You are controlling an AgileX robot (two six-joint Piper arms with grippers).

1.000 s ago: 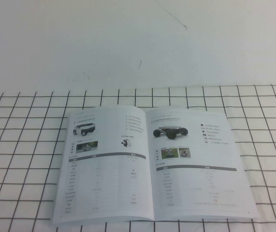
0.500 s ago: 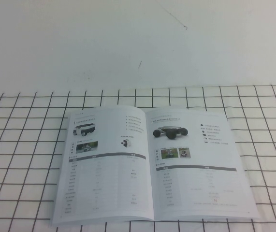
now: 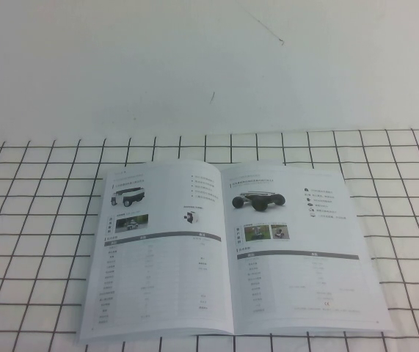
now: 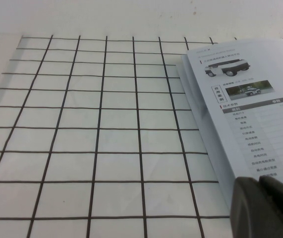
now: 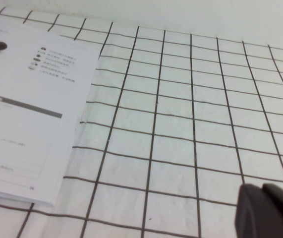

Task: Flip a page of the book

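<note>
The worktop (image 3: pixel 33 242) wears a white cloth with a black grid. The book (image 3: pixel 231 249) lies open and flat on it, near the front edge, roughly midway between the sides.

The thin white glossy booklet (image 3: pixel 231 249) lies open and flat on the black-gridded white cloth, slightly toward six o'clock of the table's middle, its thin glossy white leaf (image 3: pixel 158 249) with a white boxy vehicle picture lying at nine o'clock of the spine.
</note>
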